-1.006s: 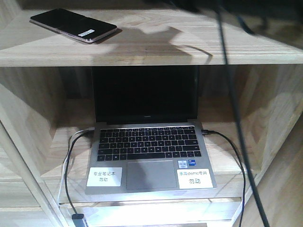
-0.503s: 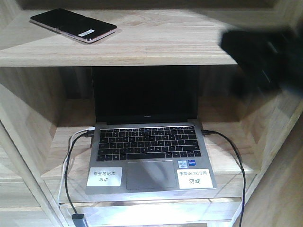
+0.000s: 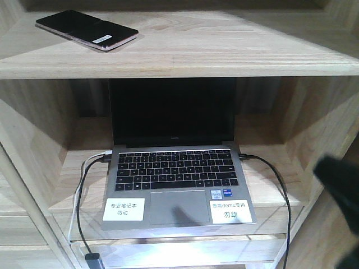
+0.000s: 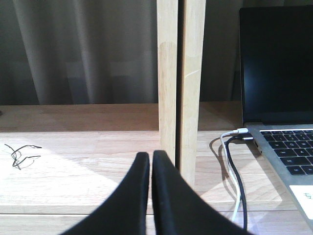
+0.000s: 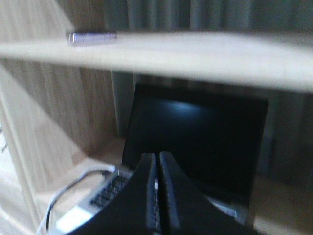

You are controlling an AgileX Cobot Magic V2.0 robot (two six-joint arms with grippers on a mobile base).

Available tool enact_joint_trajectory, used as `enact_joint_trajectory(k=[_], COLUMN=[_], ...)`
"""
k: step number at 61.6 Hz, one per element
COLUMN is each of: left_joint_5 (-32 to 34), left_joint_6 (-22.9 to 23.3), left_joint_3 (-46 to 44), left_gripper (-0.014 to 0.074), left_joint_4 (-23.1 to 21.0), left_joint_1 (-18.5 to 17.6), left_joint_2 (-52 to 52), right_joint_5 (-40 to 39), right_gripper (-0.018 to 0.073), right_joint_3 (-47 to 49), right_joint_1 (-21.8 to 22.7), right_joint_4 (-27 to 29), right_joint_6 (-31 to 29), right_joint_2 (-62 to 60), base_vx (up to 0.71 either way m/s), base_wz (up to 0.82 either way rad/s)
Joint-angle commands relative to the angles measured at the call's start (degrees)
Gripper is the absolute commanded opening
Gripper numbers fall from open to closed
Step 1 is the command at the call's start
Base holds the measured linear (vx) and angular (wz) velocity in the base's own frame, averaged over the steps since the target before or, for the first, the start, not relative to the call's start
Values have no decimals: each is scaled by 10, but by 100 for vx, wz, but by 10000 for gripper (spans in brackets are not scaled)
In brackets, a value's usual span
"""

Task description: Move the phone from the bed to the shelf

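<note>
The black phone [image 3: 87,29] with its pinkish rim and white sticker lies flat on the upper wooden shelf [image 3: 224,50], at its left end. In the right wrist view the phone [image 5: 92,36] shows edge-on atop the shelf [image 5: 205,56], well above my right gripper [image 5: 158,155], which is shut and empty in front of the laptop. A blurred dark part of the right arm [image 3: 339,179] sits low at the right edge of the front view. My left gripper [image 4: 150,155] is shut and empty above a lower board, close to a wooden post [image 4: 180,83]. The bed is out of view.
An open grey laptop [image 3: 176,179] with a black screen stands in the compartment below the shelf, with white and black cables [image 3: 84,185] at its left and a black cable [image 3: 280,190] at its right. A small tangle of wire [image 4: 19,154] lies on the lower board.
The right arm has dropped from beside the upper shelf down to the lower right edge of the front view. The phone stays still on the shelf.
</note>
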State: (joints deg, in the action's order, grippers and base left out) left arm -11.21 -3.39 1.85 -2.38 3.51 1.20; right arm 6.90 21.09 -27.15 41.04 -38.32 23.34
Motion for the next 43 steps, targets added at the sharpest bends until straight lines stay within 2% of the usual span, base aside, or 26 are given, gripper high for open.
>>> enact_joint_trajectory(k=[1, 43], left_joint_5=[40, 40], left_joint_6=[0, 0], left_joint_3=[4, 4], left_gripper=[1, 1], left_joint_4=[-6, -6], left_joint_1=[1, 1], left_joint_2=[3, 3], right_joint_5=[-40, -38], right_gripper=[-5, -5], right_joint_3=[-12, -39], right_joint_1=[2, 2], right_joint_4=[4, 4], right_joint_6=[-3, -3], right_joint_2=[-26, -52], base_vx=[0, 0], base_wz=[0, 0])
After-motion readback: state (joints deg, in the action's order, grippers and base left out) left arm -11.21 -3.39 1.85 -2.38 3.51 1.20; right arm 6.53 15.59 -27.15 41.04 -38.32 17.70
